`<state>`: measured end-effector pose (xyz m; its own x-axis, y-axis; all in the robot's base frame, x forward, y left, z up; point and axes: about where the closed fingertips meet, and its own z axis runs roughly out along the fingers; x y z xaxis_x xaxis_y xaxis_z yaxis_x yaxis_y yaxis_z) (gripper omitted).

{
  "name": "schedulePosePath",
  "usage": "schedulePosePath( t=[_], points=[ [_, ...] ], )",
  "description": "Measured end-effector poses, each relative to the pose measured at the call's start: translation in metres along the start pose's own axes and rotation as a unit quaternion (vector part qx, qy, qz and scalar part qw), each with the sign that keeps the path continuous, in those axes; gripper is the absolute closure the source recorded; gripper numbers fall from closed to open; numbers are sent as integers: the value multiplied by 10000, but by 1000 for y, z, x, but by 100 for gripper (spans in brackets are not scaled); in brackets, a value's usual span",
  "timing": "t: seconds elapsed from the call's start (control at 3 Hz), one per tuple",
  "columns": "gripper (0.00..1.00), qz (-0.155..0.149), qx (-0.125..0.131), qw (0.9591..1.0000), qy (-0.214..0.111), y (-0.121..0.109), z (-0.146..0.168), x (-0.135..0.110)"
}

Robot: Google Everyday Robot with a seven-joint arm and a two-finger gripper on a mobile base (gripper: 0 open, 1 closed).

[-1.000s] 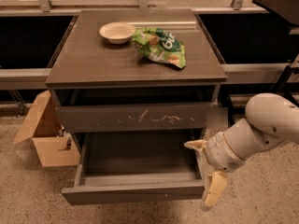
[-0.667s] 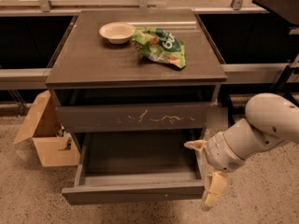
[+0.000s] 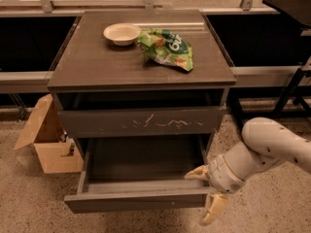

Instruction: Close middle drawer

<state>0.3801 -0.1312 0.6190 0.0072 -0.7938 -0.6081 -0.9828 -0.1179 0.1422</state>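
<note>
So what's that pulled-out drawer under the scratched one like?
The middle drawer is wide, shallow, dark grey-brown wood by its look, with a plain handle-less front. It is pulled well out below the scratched drawer front. The gripper sits open at its right front corner, one finger behind the front panel, one before it.

Wide, shallow, dark grey-brown middle drawer [image 3: 136, 201], plain handle-less front, pulled well out toward six o'clock; gripper [image 3: 206, 192], fingers spread, at its right front corner, four o'clock.
</note>
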Motion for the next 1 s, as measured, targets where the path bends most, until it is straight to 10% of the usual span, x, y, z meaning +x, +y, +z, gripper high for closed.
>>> schedulePosePath(
  t=[1.0],
  points=[
    [99,113,-488,9987,44,-6,120,97]
  ],
)
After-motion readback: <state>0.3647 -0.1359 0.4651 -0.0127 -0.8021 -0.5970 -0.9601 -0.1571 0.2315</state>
